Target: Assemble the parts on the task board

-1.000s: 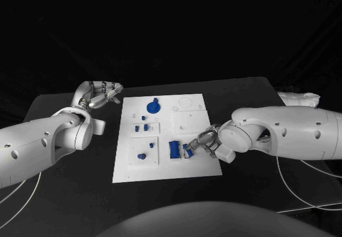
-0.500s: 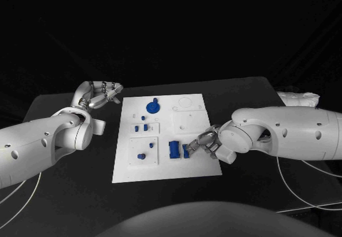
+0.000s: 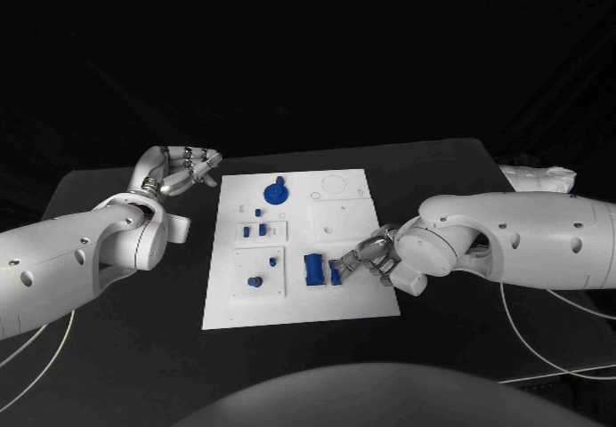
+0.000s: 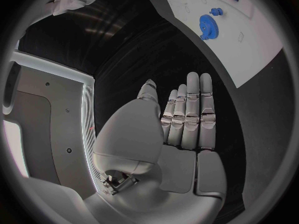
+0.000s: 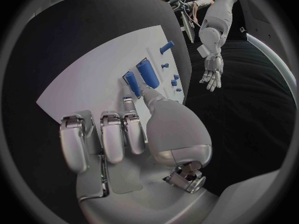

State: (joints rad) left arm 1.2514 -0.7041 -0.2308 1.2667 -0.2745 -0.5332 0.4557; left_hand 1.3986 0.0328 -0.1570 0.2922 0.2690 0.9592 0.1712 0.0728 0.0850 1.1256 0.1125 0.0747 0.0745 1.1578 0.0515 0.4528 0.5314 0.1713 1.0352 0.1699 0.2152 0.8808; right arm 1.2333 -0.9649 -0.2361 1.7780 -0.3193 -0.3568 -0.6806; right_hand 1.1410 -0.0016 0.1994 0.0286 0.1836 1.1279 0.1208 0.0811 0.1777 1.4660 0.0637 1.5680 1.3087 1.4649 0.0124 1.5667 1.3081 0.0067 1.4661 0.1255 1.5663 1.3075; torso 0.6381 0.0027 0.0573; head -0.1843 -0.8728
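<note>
The white board (image 3: 302,249) is lying in the middle of the black table (image 3: 116,356), and everything else is placed from it here. The right hand (image 3: 366,259) is resting over the board's right edge, near the front. Its fingers are curled in, and its thumb tip is touching the smaller of two blue blocks (image 5: 131,83) standing side by side on the board. Whether the hand is actually pinching that block cannot be told. The larger blue block (image 3: 313,269) is sitting just beside it, toward the board's middle. A blue gear (image 3: 275,192) is sitting near the board's far edge, with several small blue pegs (image 3: 255,229) between it and the blocks. The left hand (image 3: 183,167) is hovering off the board's far left corner, its fingers loosely apart and gripping nothing.
</note>
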